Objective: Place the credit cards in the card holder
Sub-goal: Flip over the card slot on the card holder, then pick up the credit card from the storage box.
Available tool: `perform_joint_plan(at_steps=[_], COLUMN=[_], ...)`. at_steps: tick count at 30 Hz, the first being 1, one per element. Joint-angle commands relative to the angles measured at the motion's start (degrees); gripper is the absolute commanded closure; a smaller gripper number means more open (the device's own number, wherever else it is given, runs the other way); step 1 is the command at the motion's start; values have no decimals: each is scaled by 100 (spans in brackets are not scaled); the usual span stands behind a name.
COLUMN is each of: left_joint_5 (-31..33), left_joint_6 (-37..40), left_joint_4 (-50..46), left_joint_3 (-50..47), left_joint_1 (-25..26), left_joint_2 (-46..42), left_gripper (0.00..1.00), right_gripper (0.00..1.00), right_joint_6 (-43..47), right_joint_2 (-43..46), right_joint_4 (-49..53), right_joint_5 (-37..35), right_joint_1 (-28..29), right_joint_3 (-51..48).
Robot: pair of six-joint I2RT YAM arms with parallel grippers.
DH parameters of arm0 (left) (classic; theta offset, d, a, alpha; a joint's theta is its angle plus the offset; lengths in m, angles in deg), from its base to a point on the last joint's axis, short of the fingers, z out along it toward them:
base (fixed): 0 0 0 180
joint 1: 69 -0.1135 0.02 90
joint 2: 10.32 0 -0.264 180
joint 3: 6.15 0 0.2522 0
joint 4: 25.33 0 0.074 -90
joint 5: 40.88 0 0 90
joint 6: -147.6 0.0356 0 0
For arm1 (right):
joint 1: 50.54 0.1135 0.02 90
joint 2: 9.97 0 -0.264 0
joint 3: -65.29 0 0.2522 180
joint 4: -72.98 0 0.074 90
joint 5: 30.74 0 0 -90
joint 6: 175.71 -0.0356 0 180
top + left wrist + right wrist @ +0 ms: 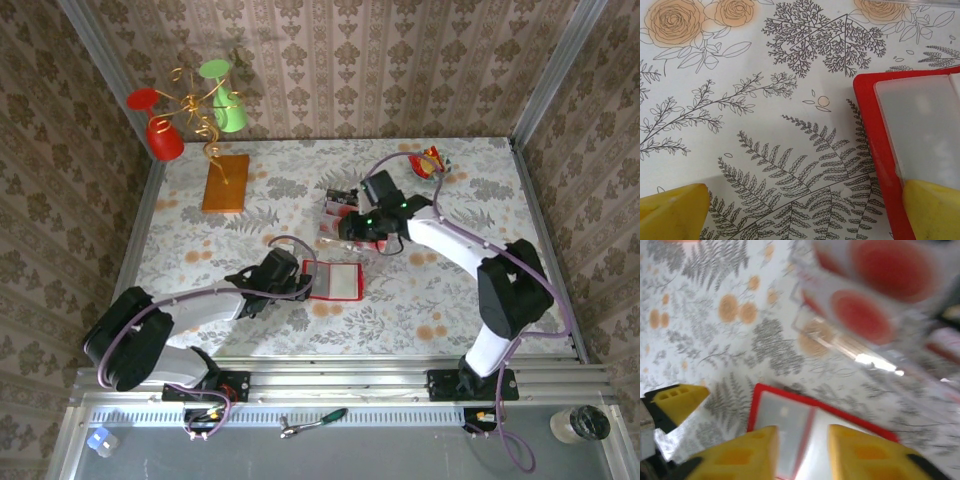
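Bracing the open card holder (335, 282) toward the table's (450, 300) front edge: left gripper (802, 212) spread wide, 1 finger (932, 210) over its rim; right gripper (802, 450) part-open, empty, should square up to the credit cards (340, 205).

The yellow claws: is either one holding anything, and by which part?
Nothing seems held. The left gripper stands wide open over the card holder's edge; the right gripper's jaws stand apart, empty, above it.

Left arm lies low, reaching forward and inward. Left gripper (303, 283) points down, jaws spread wide, yellow fingertips (670, 212) far apart in the wrist view. Right arm arches high, elbow bent inward; right gripper (802, 452) angled down, jaws parted narrowly.
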Motion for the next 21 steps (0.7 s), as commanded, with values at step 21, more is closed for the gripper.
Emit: perform_joint_plan(at_steps=[21], left_joint_5=[279], left_joint_6=[-52], left_joint_4=[-42], left_joint_3=[-19], left_joint_1=[30], left_joint_2=[154], left_gripper=[0], right_gripper=[60], right_joint_6=[1909], right_joint_2=[-1142], right_joint_4=[2047], right_joint_5=[-2496], right_joint_1=[-17], right_joint_3=[1429])
